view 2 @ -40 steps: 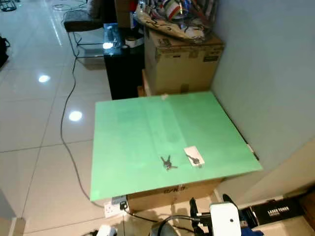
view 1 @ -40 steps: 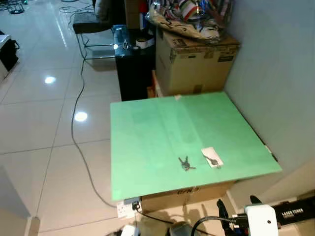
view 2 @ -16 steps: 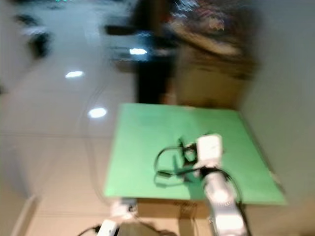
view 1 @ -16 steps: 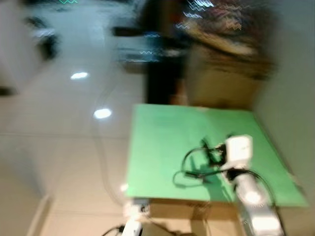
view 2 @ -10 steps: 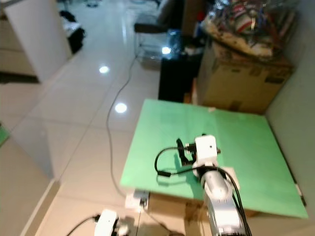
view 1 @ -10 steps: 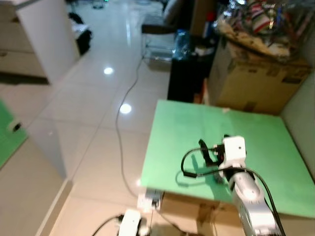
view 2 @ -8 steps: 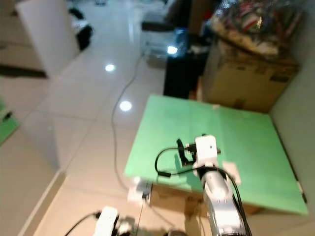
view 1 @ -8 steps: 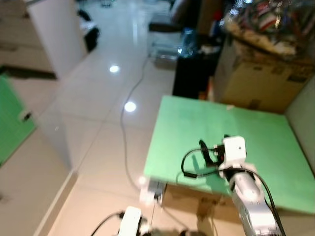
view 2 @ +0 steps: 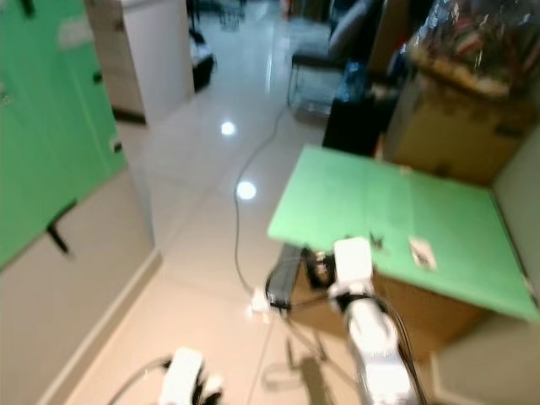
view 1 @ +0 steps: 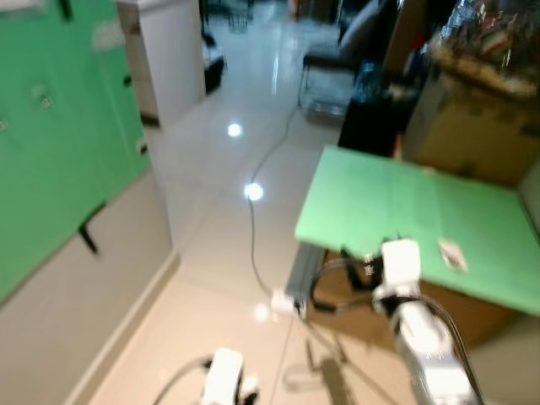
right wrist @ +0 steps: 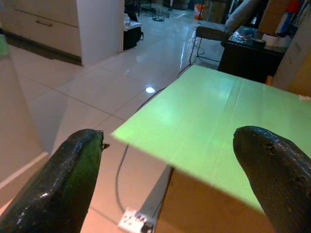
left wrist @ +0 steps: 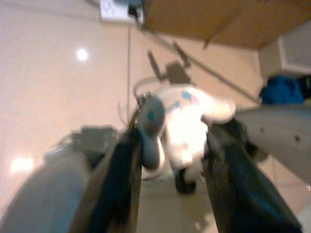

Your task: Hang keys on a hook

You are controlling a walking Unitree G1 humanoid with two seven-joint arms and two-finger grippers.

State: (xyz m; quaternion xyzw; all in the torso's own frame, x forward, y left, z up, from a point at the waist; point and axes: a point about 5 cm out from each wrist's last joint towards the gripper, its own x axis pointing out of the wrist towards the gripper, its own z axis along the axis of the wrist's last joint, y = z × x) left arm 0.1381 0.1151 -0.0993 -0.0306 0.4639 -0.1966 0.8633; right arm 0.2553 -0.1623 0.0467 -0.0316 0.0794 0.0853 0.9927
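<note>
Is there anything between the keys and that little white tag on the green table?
No. In the right eye view the keys and the white tag lie apart on the green table, with bare tabletop between them, though the picture is slightly blurred.

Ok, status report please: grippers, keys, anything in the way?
Right gripper open, empty, by the green table edge. Left gripper closed on a white plush toy, low over floor. Keys on table near white card, not picked up. Cable on floor.

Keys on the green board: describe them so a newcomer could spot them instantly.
Start at the flat green board lying on the brown cardboard box. Near its front edge lies a white card; the keys are the small dark bunch just left of it.
</note>
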